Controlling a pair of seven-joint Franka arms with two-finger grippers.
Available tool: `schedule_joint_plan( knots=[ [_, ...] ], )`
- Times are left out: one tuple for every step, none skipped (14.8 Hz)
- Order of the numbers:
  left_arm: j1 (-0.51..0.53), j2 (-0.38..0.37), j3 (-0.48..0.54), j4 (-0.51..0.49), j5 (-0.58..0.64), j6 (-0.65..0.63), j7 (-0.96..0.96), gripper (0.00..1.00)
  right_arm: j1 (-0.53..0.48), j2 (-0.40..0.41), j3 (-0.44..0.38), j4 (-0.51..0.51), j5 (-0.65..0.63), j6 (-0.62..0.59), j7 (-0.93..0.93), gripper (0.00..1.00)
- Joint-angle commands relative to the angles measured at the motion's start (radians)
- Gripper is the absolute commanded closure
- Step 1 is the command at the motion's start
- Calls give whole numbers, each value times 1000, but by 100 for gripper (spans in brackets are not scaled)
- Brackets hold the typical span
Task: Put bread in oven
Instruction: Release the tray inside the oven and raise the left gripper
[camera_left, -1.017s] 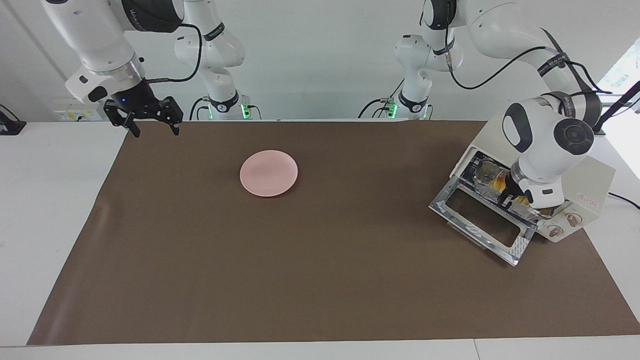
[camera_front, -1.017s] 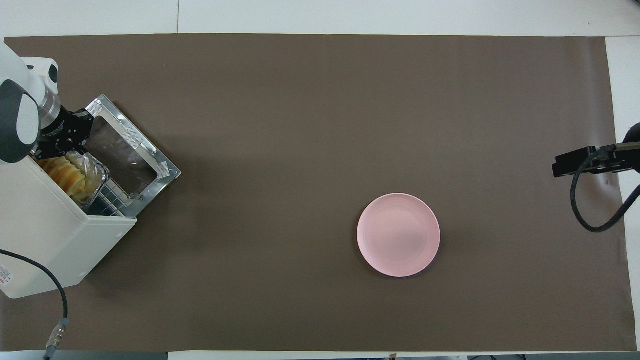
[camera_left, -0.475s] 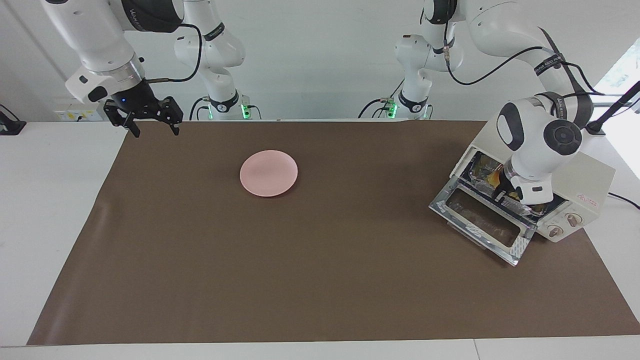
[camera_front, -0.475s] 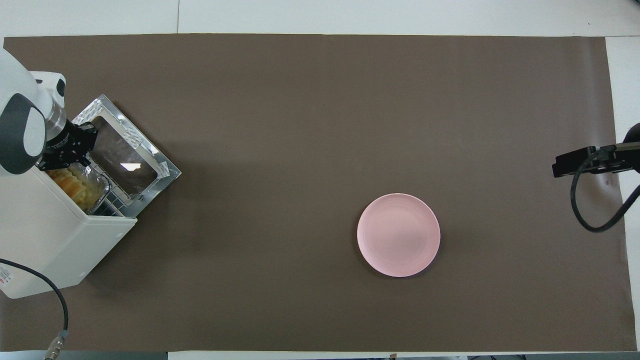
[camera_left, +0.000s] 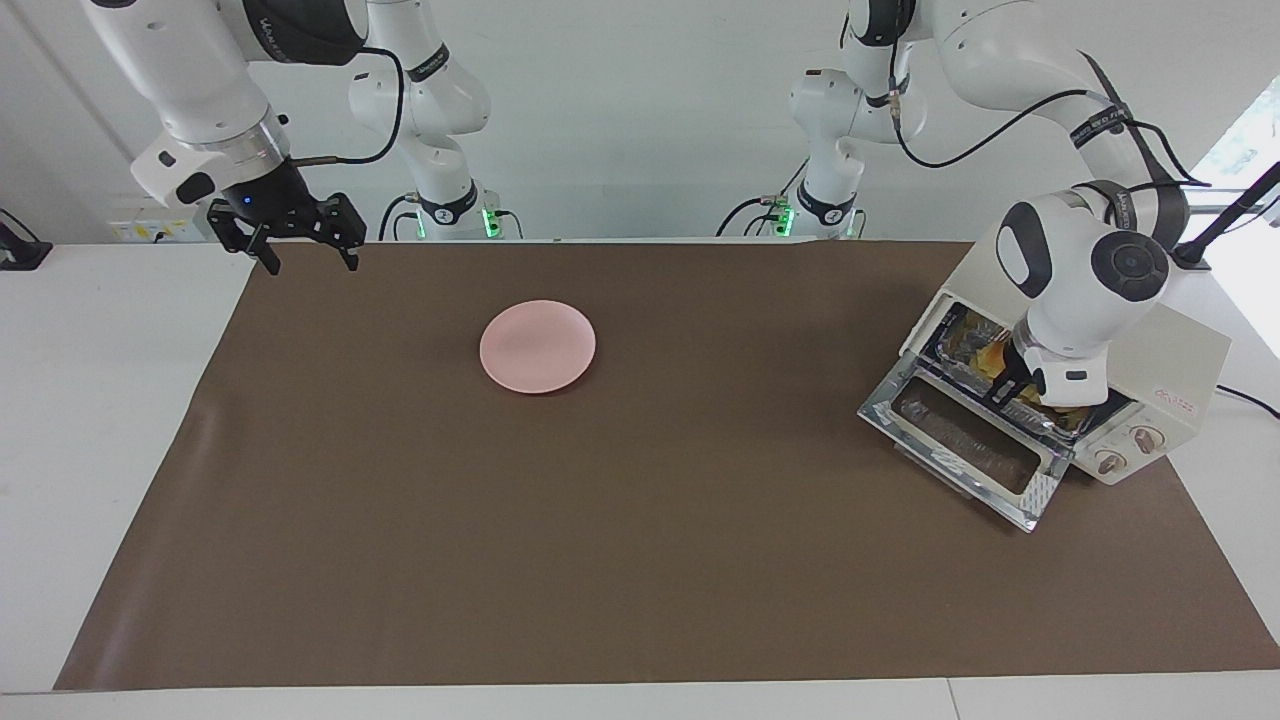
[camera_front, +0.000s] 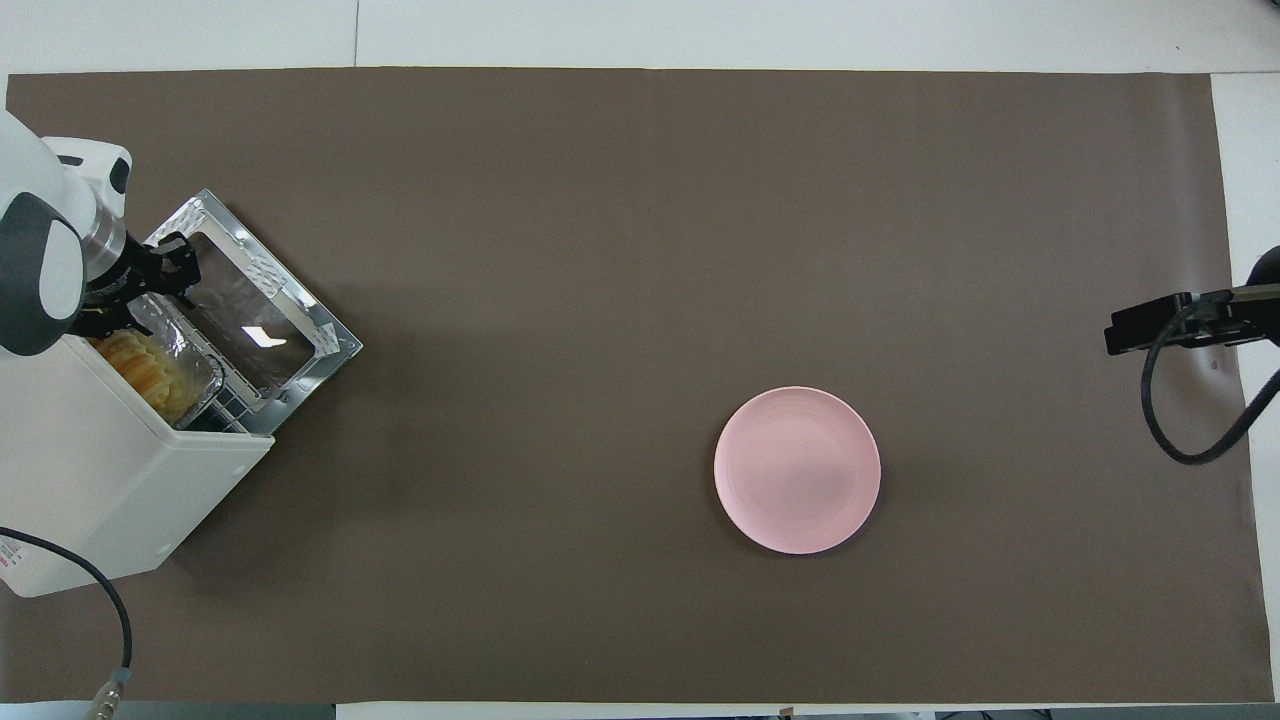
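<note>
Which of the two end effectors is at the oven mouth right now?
The left end effector, at the oven's open door beside the bread in its foil tray. The right end effector waits over the table's other end, away from the pink plate.

i count one oven (camera_left: 1150, 360), cream-white, with its one glass door (camera_left: 965, 440) dropped open. on its front i see two round knobs (camera_left: 1128, 450). inside sits one foil tray (camera_front: 190, 365), and in that tray one loaf of bread (camera_front: 140, 365). out on the brown mat (camera_left: 640, 560), of which there is one, lies a single pink plate (camera_left: 538, 346). four robot arms show on my screen, two of them mine, each of my two ending in one hand, so two hands: the left hand (camera_left: 1012, 385) and the right hand (camera_left: 305, 248). one tabletop (camera_left: 110, 420) carries all of it. one black cable (camera_front: 100, 590) trails from the oven.
</note>
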Motion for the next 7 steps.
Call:
schedule_joint_plan(
  knots=[
    [-21, 14, -1, 72, 12, 26, 17, 0, -10, -10, 8, -5, -6, -6, 13, 0],
    [-21, 31, -4, 120, 3, 12, 18, 0, -10, -10, 8, -5, -6, -6, 15, 0],
    [-27, 35, -5, 145, -2, 12, 19, 0, -10, -10, 8, -5, -6, -6, 13, 0],
    [-44, 34, -5, 148, -2, 17, 19, 0, -10, -10, 8, -5, -6, -6, 13, 0],
    [-47, 26, -5, 151, -11, 12, 19, 0, -10, -10, 8, -5, -6, -6, 13, 0],
    [-49, 11, -8, 150, -32, 8, 26, 0, -10, -10, 8, -5, -6, -6, 13, 0],
    [-50, -22, -8, 151, -40, -12, 55, 0, -10, -10, 8, -5, -6, -6, 13, 0]
  ],
)
